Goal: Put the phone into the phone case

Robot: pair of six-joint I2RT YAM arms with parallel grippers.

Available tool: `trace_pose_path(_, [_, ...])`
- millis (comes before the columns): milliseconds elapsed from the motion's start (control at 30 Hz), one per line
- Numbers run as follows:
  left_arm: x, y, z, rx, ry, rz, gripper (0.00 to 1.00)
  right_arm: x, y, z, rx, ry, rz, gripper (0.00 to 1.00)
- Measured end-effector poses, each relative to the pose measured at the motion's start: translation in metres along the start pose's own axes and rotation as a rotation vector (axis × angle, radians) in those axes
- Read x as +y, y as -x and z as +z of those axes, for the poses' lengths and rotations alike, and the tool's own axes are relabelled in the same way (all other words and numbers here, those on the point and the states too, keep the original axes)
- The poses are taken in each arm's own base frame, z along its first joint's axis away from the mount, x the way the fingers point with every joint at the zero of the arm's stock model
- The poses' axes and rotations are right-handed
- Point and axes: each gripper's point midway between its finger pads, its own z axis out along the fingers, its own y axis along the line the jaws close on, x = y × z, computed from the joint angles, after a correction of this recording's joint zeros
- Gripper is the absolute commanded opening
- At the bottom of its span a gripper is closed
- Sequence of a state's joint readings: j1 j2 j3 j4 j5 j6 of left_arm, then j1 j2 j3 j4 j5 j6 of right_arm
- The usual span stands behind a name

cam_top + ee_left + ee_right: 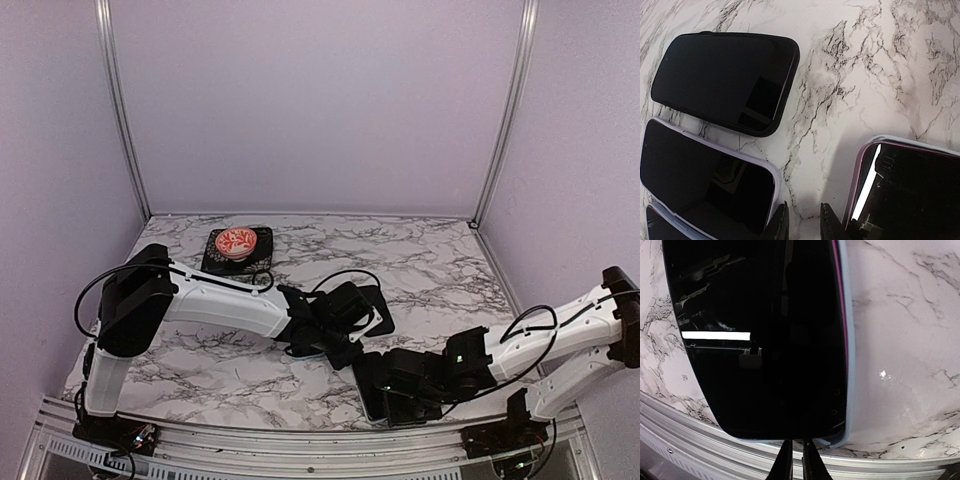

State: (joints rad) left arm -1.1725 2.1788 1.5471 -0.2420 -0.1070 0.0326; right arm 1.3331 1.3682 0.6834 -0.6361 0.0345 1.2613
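Checking phone and case at the near edge

Right gripper point(796, 452): jaws nearly closed, a thin slit between them, tips at the near end of the phone point(760, 330). Cannot tell if they pinch anything.

Phone lies flat, screen up, by the worktop's point(905, 340) near rail point(690, 435). Its long axis runs straight away from the gripper. The lavender phone case point(847, 365) rim shows along its right side and near corner only.

Left gripper point(802, 220): jaws nearly closed over bare marble, nothing held.

Beyond: a bare black handset point(725, 80) and a pale-rimmed handset point(700, 175), side by side, both slanted.

Far back: a red bowl point(237, 242) on a black mat point(262, 250).
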Motion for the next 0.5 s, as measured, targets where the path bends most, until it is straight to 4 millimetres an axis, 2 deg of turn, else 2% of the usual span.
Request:
trace_pose_path(167, [-0.001, -0.005, 0.001, 0.011, -0.005, 0.065, 0.24, -0.001, 0.007, -0.004, -0.023, 0.007, 0.013, 0.08])
trace_pose_path(333, [-0.008, -0.011, 0.003, 0.020, -0.027, 0.133, 0.24, 0.004, 0.026, -0.007, -0.088, 0.053, 0.039, 0.10])
trace_pose_path(400, [-0.009, -0.011, 0.002, 0.019, -0.023, 0.141, 0.24, 0.003, 0.028, -0.007, -0.092, 0.046, 0.038, 0.15])
trace_pose_path(500, [-0.001, -0.010, 0.000, 0.020, 0.007, 0.113, 0.26, -0.002, 0.029, -0.014, -0.093, 0.007, 0.020, 0.33])
